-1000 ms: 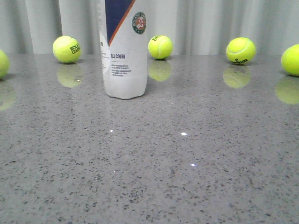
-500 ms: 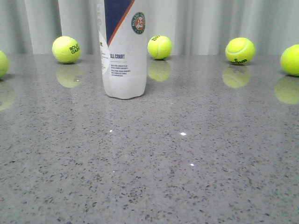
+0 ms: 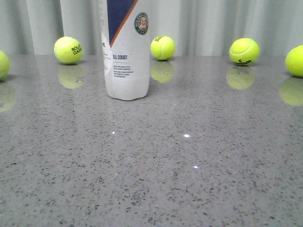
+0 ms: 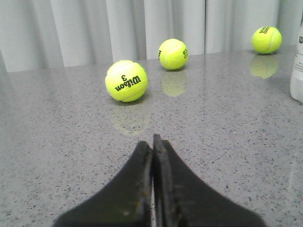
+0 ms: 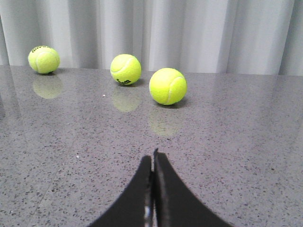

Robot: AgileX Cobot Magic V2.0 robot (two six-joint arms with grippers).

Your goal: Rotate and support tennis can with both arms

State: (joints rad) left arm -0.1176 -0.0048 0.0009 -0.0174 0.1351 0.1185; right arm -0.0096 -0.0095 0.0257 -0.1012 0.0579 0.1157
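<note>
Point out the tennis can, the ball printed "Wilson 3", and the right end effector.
tennis can [image 3: 127, 71]: front view, on the white lower body beside the small print.
Wilson 3 ball [image 4: 126, 81]: left wrist view, on the printed felt face.
right end effector [image 5: 153, 163]: right wrist view, at the closed fingertips' seam.

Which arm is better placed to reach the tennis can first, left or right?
Probably left. The tennis can stands upright left of centre, and its edge shows in the left wrist view. The right wrist view shows only balls. Both left gripper and right gripper are shut, holding nothing.

Left gripper [image 4: 152, 142] and right gripper [image 5: 153, 158]: matte black, tapering, scuffed fingers.
</note>
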